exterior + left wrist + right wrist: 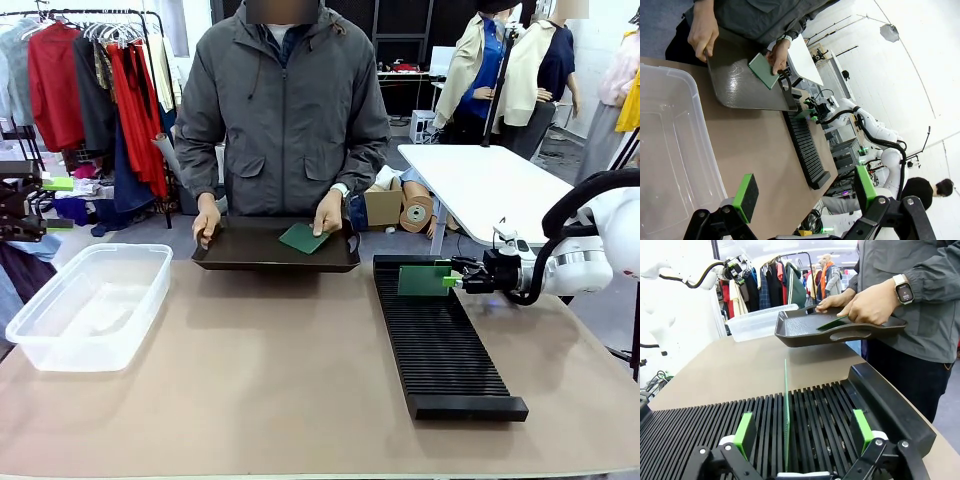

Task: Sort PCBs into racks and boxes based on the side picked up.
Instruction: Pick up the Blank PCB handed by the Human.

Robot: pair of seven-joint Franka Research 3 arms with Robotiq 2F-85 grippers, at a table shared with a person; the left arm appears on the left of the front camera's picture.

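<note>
one PCB (786, 415) stands upright in a far-end slot of the black rack (440, 350) on the right, between the wide-spread pads of the right gripper (803, 431), which grips nothing; left gripper (805, 192) likewise spread and empty near the clear box (90, 305) at left; far side, person's hand (328, 212) holds a second PCB (303, 238) on the tray (275, 258)
</note>
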